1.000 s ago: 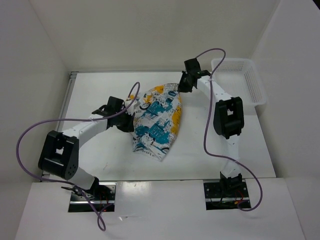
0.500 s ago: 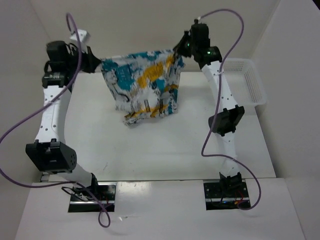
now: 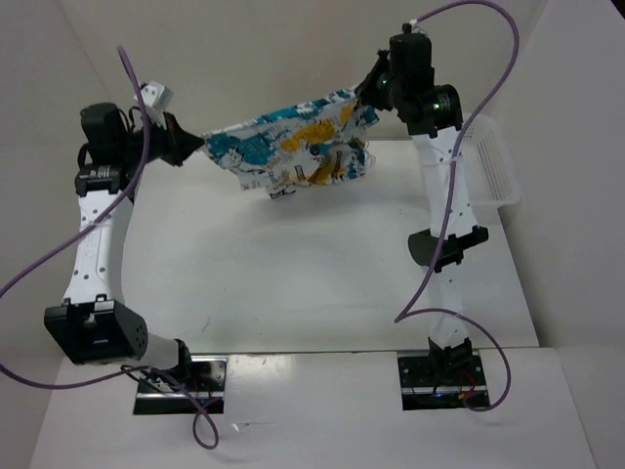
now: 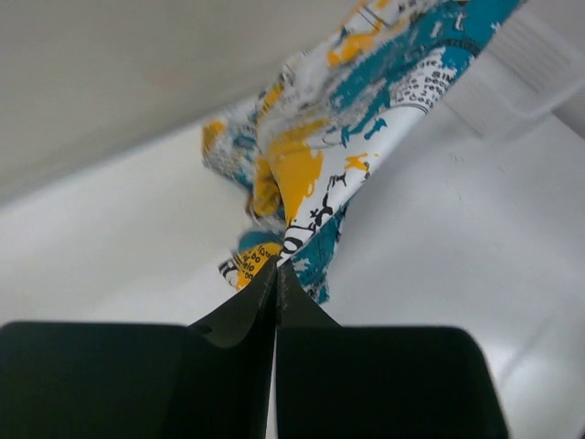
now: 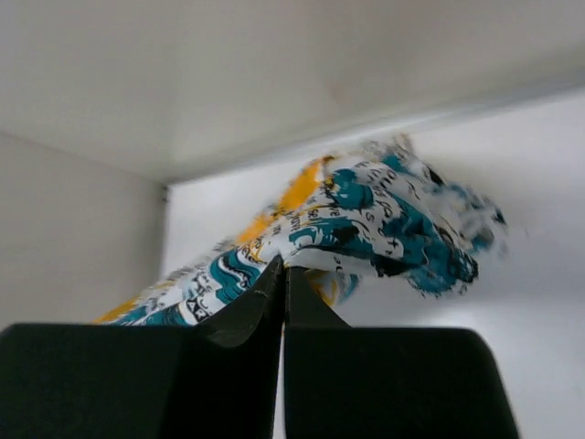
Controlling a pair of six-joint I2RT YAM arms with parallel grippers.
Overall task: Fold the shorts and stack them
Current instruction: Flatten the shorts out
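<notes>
Above the white table (image 3: 293, 278), left pincer (image 3: 198, 147) and right pincer (image 3: 364, 93) each clench the shorts (image 3: 293, 151) stretched between.

I'm looking along my left tool (image 4: 277, 265), and its two black fingers (image 4: 228, 325) are pressing flat together, pinching a low edge of the shorts (image 4: 347, 137). The fabric is bunching just above the pinch, then stretching away up and right, running out at the top corner. The white worktop (image 4: 439, 247) is showing beyond it, and a blurred pale ribbed shape (image 4: 530, 64) is sitting at upper right.
</notes>
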